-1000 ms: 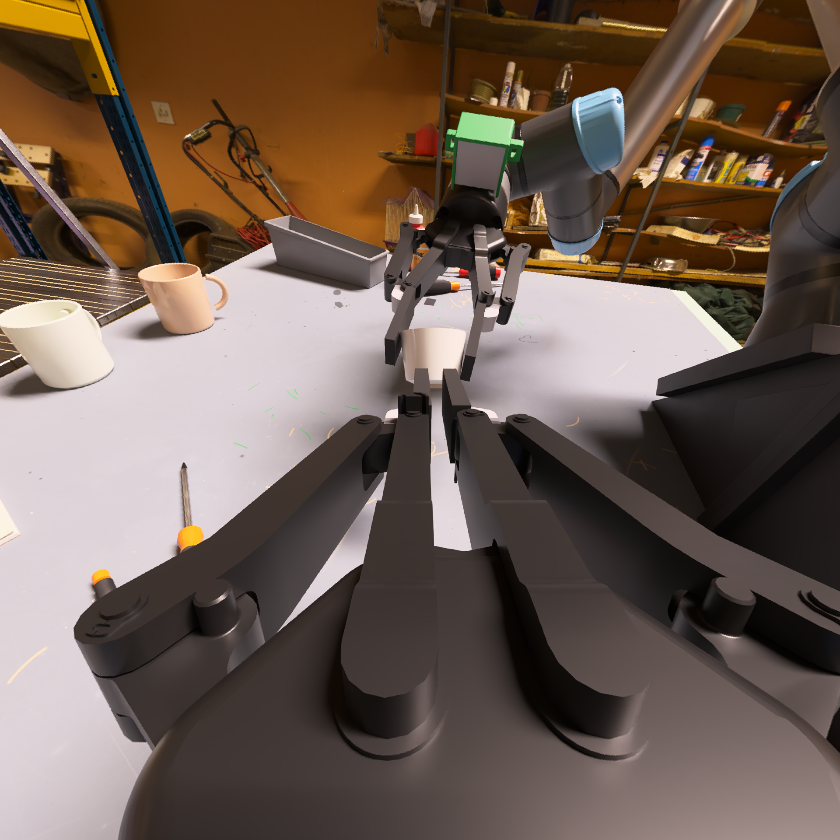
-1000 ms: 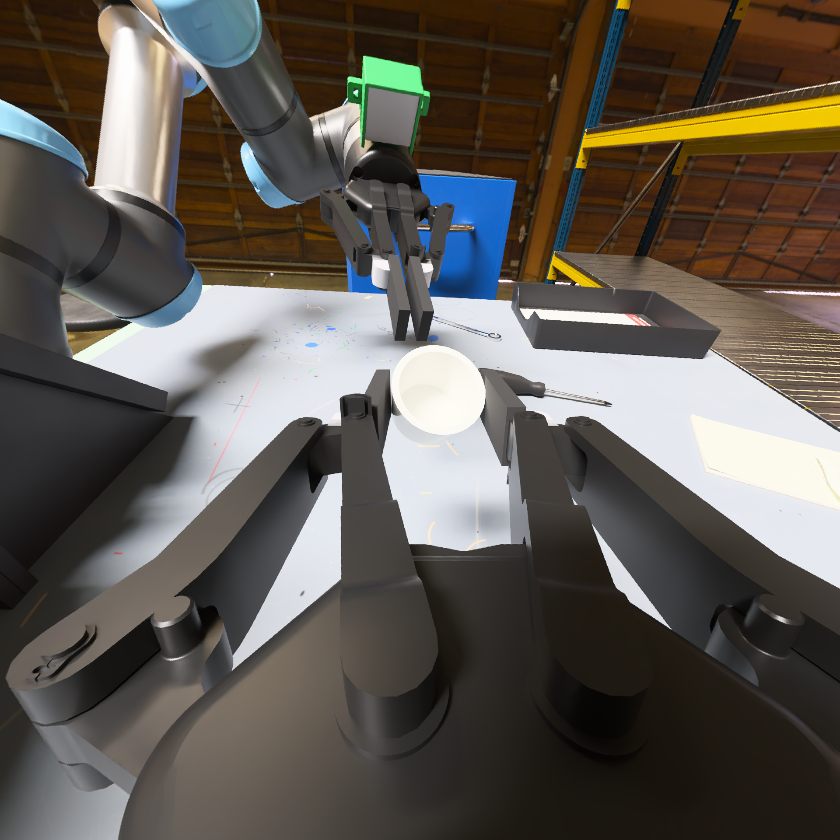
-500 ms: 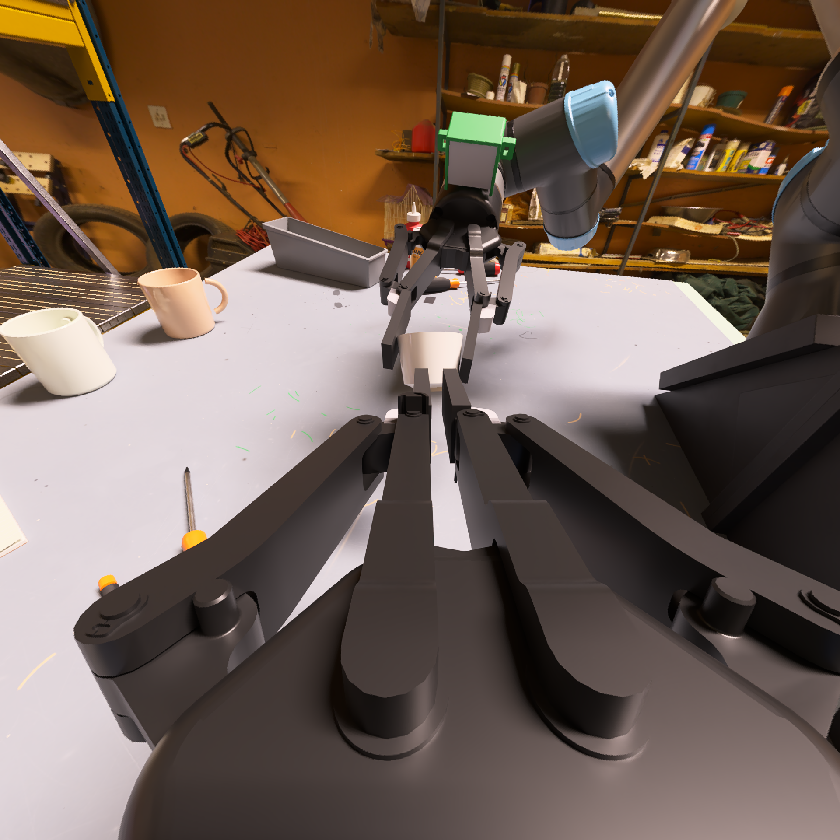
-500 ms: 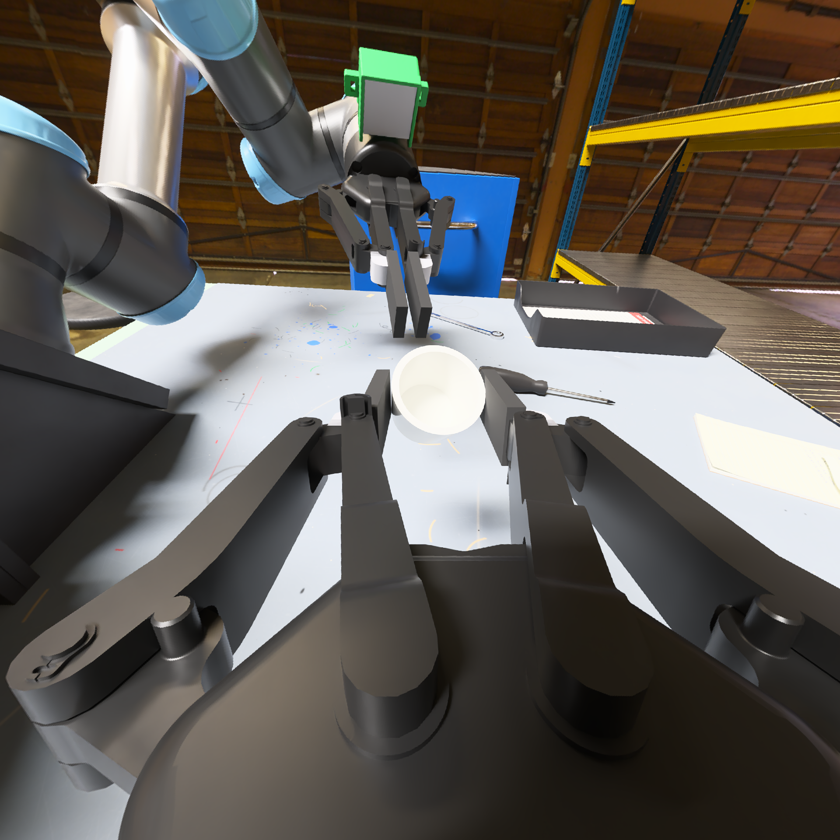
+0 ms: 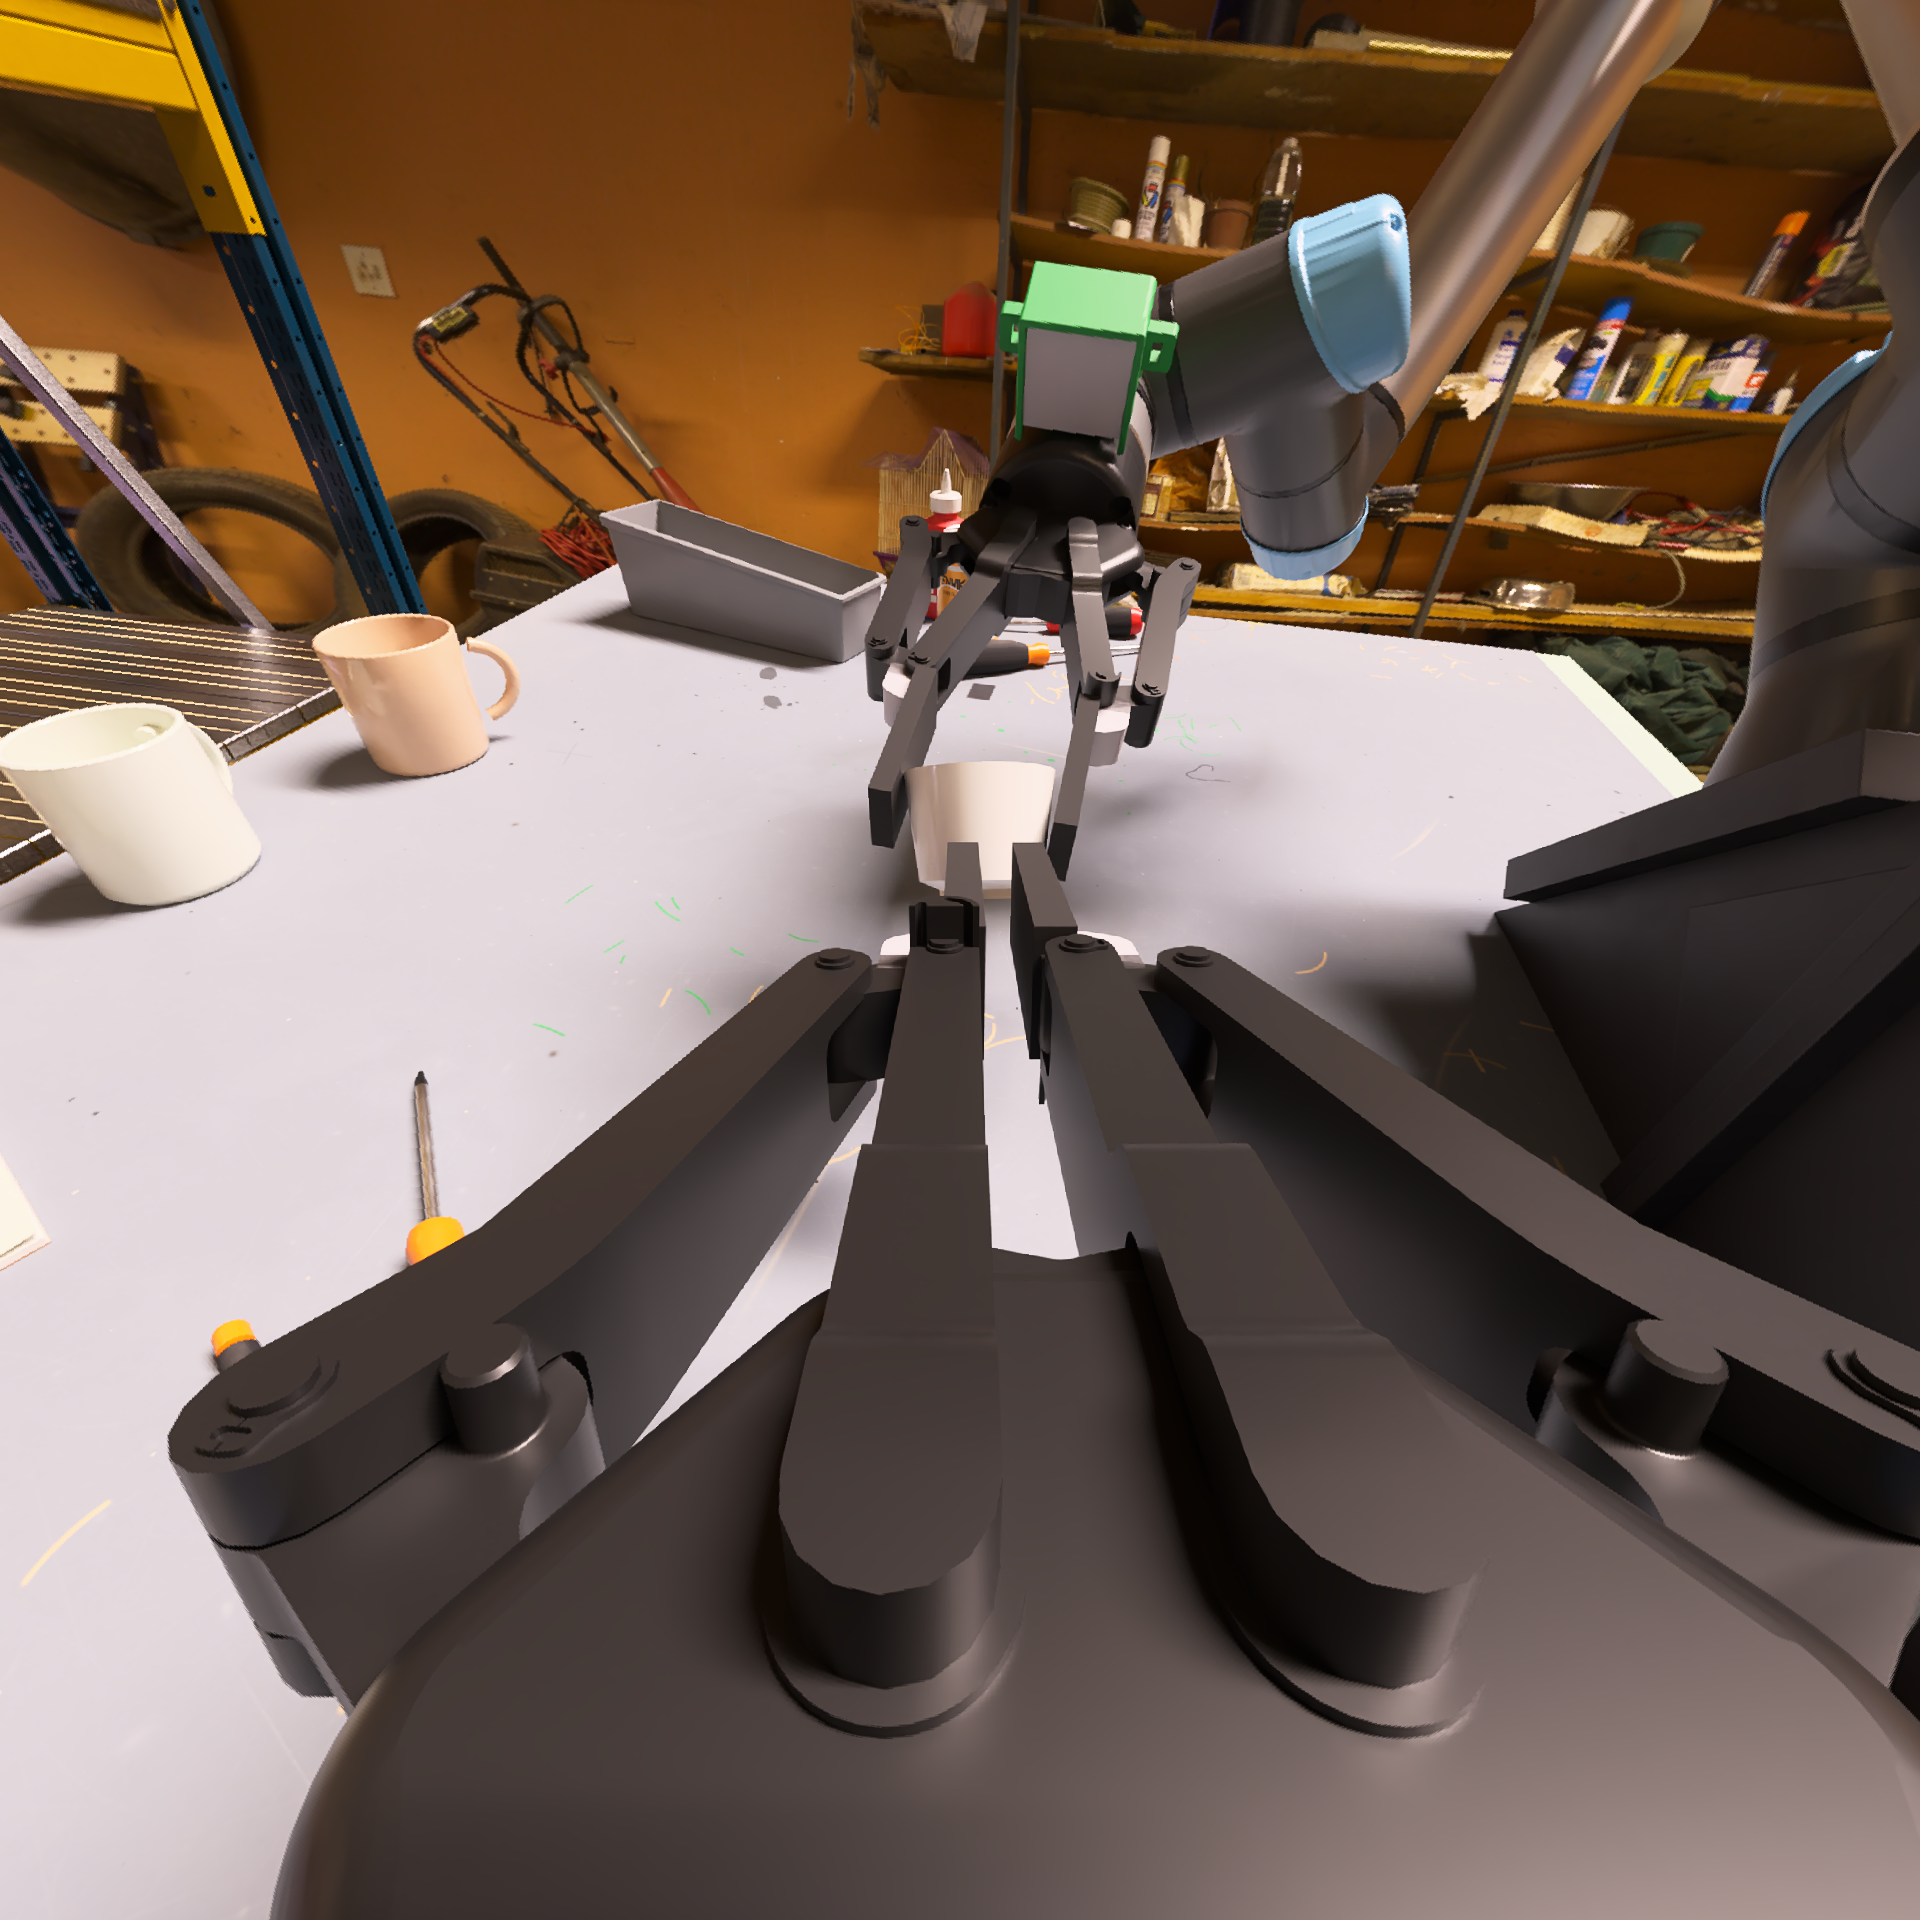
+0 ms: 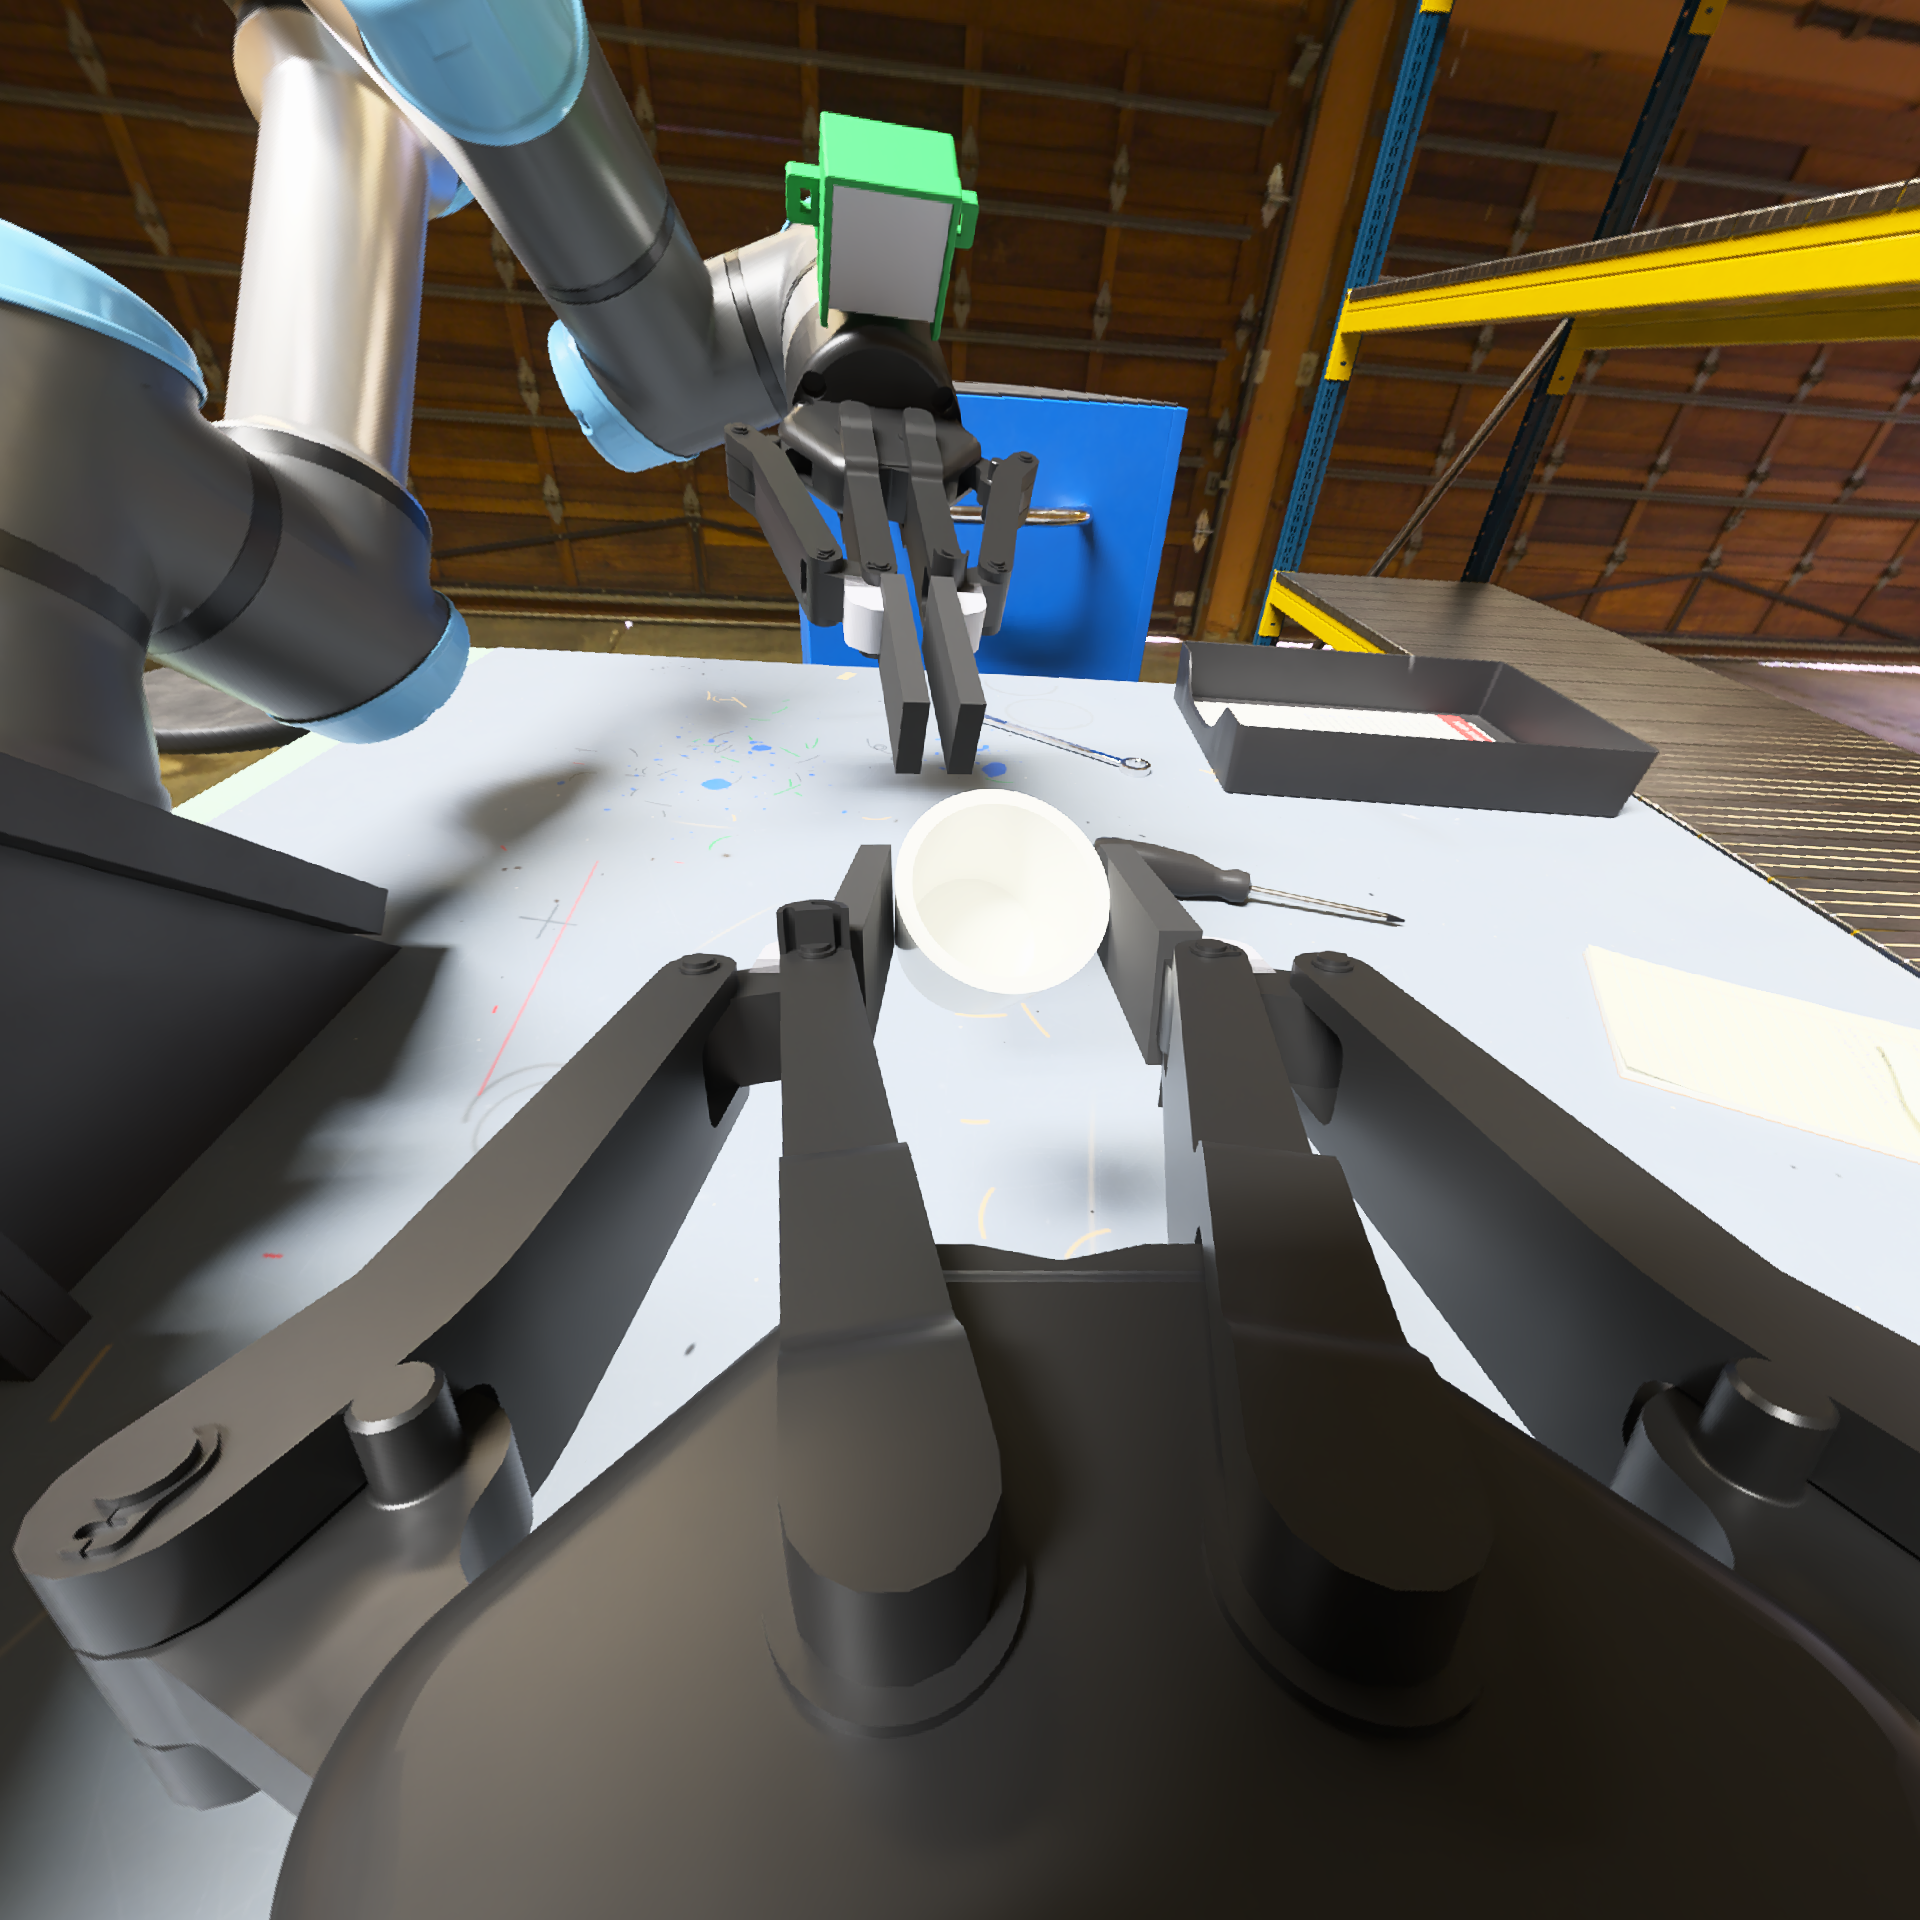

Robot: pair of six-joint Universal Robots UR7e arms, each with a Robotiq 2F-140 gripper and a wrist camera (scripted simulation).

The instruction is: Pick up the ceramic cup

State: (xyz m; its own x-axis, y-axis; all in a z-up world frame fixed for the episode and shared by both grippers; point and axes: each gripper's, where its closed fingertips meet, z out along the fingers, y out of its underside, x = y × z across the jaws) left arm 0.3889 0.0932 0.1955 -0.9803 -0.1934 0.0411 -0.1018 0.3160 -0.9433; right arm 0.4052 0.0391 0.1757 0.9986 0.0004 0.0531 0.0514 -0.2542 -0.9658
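Observation:
The white handleless ceramic cup (image 6: 997, 894) sits between the fingers of my right gripper (image 6: 1000, 906), which is shut on its sides. The cup tilts toward the camera, with a shadow on the table under it. In the left wrist view the same cup (image 5: 977, 805) is held by the right gripper (image 5: 971, 826) straight ahead. My left gripper (image 5: 992, 873) is shut and empty, its tips just in front of the cup. It also shows in the right wrist view (image 6: 935, 743), just beyond the cup.
A pink mug (image 5: 405, 691), a white mug (image 5: 130, 805) and a grey bin (image 5: 743, 582) stand to the left. An orange-handled screwdriver (image 5: 424, 1164) lies nearer. A dark tray (image 6: 1413, 732), a black-handled screwdriver (image 6: 1236, 888), a wrench (image 6: 1070, 743) and paper (image 6: 1756, 1039) lie around the cup.
Almost nothing has moved. The right gripper keeps its hold on the cup, the left gripper stays shut, and both views shift only slightly.

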